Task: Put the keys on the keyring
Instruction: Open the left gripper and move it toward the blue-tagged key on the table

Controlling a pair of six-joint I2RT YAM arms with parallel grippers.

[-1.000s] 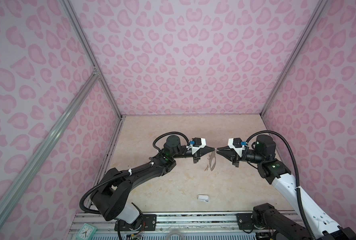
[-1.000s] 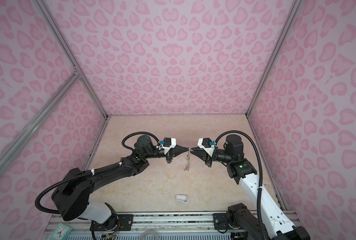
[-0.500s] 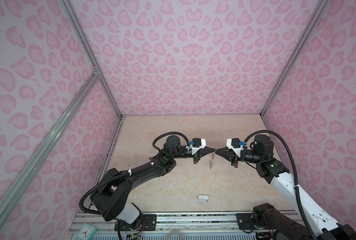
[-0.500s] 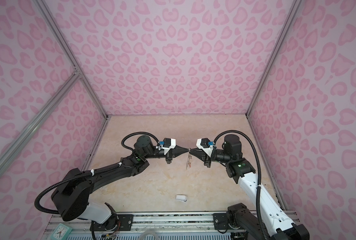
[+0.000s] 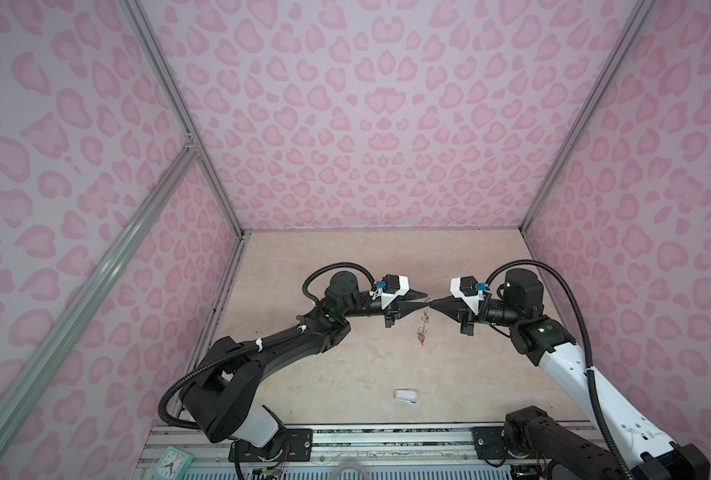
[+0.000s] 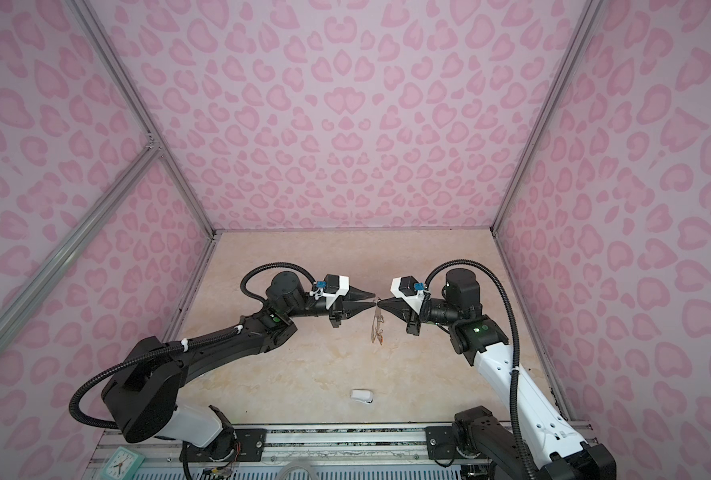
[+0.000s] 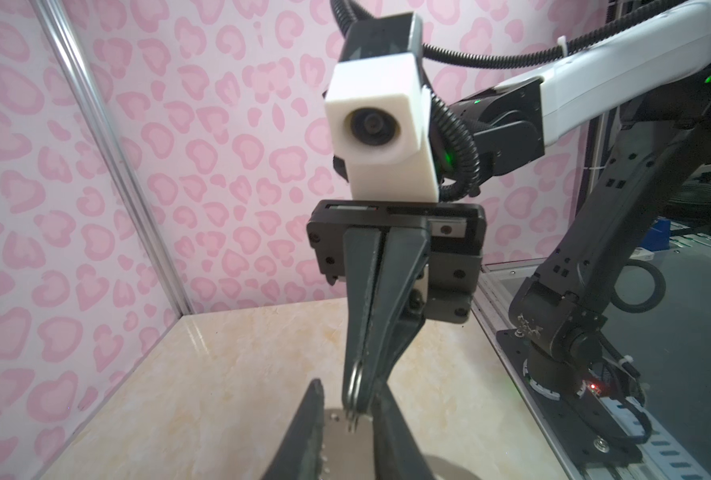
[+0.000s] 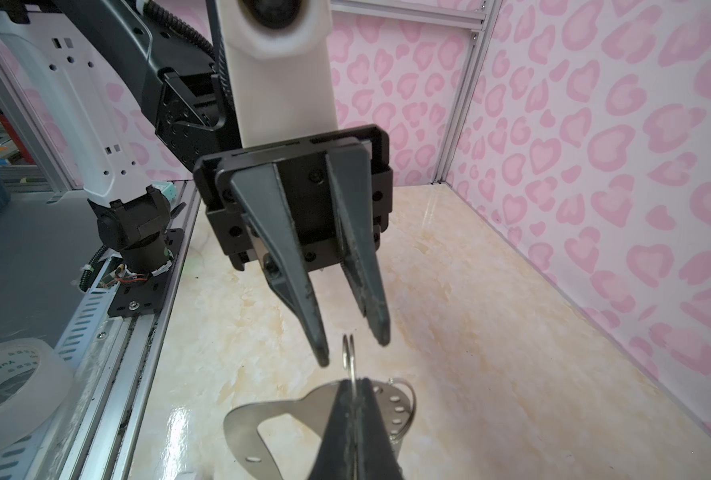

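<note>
Your right claw (image 8: 351, 386) is pressed together on a thin silver wire ring (image 8: 349, 353) of the flat grey metal keyring plate (image 8: 246, 419) with the oval cut-out, which hangs above the beige marbled worktop (image 8: 470, 332). Your left claw (image 8: 351, 348) faces it, spread either side of that ring.

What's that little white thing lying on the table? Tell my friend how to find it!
Inside the pink heart-patterned walls, find the beige marble-look table and look near the middle of its front edge. The small white rounded object lies there flat, all by itself. It is white and rests on the table, unlike the shiny metal keyring, which hangs in the air farther back.
</note>
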